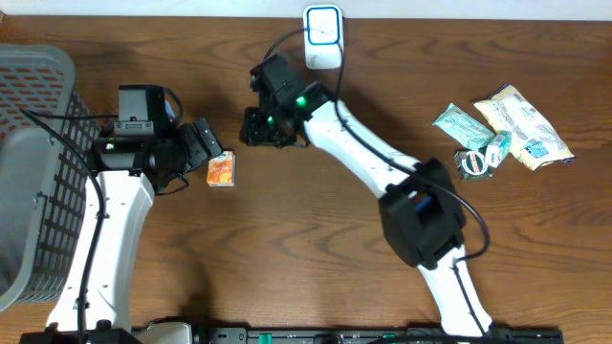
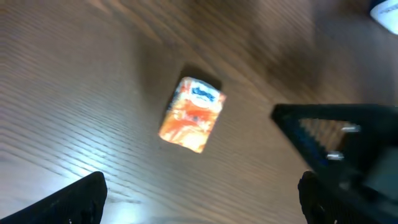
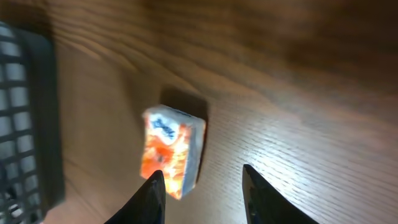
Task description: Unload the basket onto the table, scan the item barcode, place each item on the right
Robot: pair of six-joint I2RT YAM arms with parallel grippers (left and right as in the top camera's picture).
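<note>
The item is a small orange and white packet lying flat on the wooden table. In the left wrist view the packet lies ahead of my left gripper, whose jaws stand wide apart with only bare table between them. My left gripper sits just left of the packet in the overhead view. My right gripper hovers up and to the right of it. In the right wrist view, my right gripper is open and empty, the packet just beyond its left finger. A white scanner rests at the table's far edge.
A grey mesh basket stands at the left edge. Several snack packets lie at the right. The right gripper's black body shows in the left wrist view, to the right of the packet.
</note>
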